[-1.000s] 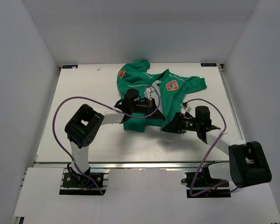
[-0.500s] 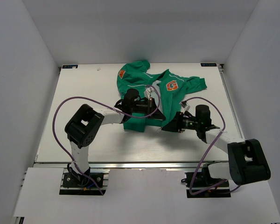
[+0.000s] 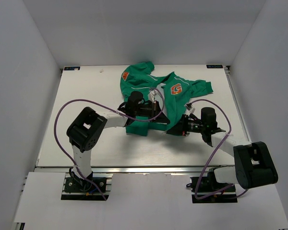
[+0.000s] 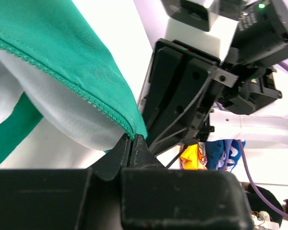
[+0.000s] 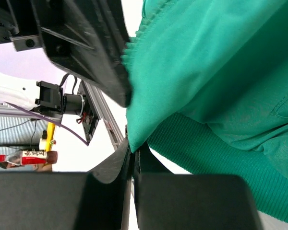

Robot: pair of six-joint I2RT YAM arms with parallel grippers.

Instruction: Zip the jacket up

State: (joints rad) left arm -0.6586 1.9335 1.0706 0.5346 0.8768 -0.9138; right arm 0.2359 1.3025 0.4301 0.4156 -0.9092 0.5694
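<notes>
Right now we are looking at one jacket (image 3: 140, 82) lying on the far middle of the table (image 3: 86, 91). Its long axis is running far to near, sleeves pointing away from the bases and ribbed hem toward them. One G badge (image 3: 176, 88) and one orange patch (image 3: 125, 75) are showing. Two grippers are pinching it: the left gripper (image 4: 133, 140) is clamping its toothed front edge, and the right gripper (image 5: 132, 146) is clamping green fabric beside the hem.

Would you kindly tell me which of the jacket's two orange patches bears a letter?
The chest badge, rightmost in the top view of the jacket: it bears a white G. The smaller sleeve patch to its left shows no readable letter.
</notes>
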